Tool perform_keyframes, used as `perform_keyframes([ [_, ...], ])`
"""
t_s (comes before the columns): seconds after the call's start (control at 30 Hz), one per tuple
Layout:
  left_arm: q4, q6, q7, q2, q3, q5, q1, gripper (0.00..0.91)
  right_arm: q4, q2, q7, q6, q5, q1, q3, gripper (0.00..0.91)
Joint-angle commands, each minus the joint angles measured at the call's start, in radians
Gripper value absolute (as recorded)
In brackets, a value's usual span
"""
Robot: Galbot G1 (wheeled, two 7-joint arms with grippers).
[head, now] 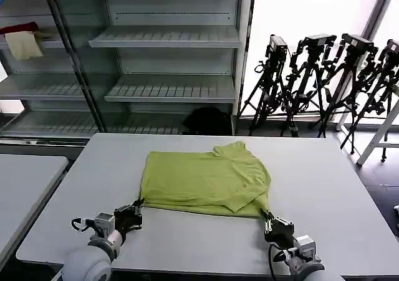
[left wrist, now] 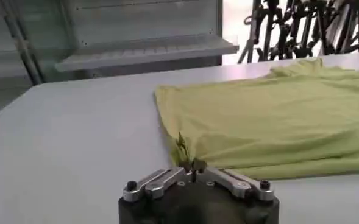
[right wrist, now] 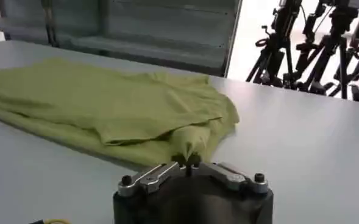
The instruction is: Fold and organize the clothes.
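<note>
Right now the shirt point(head: 206, 180) is lying partly folded in the middle of the counter point(head: 324, 187), plain side up. Both tools are working its near edge: the left tool point(head: 138, 205) is pinching the corner at about seven o'clock of the cloth, the right tool point(head: 267, 217) is pinching the corner at about five o'clock, each clenched on a small peak of fabric. To my eye the shirt is light, limp stuff that will sag and drag between the two grips, so corners are the sensible hold, and both would need lifting evenly to keep the fold square.
</note>
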Motion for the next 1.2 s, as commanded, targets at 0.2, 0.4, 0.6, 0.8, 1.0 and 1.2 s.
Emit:
perform_keyframes([
  [0.2, -0.287, 0.065, -0.177, 0.072, -0.024, 0.018, 0.300, 0.000, 0.142, -0.059, 0.009, -0.018, 0.011, -0.204, 0.067, 0.000],
  [0.4, -0.386, 0.078, -0.247, 0.061, -0.025, 0.053, 0.401, 0.000, 0.180, -0.066, 0.030, -0.021, 0.009, -0.287, 0.065, 0.000],
  [0.6, -0.426, 0.079, -0.310, 0.059, -0.031, 0.099, 0.506, 0.000, 0.228, -0.091, 0.041, -0.024, 0.009, -0.403, 0.123, 0.000],
  [0.8, -0.399, 0.079, -0.322, 0.053, -0.048, 0.131, 0.530, 0.000, 0.226, -0.108, 0.042, -0.022, 0.011, -0.451, 0.177, 0.000],
  [1.0, -0.360, 0.079, -0.302, 0.045, -0.043, 0.141, 0.489, 0.776, 0.219, -0.098, 0.049, -0.024, 0.002, -0.458, 0.164, 0.907],
  [1.2, -0.365, 0.078, -0.282, 0.044, -0.041, 0.172, 0.492, 0.907, 0.234, -0.092, 0.085, -0.031, 0.002, -0.472, 0.171, 0.907],
])
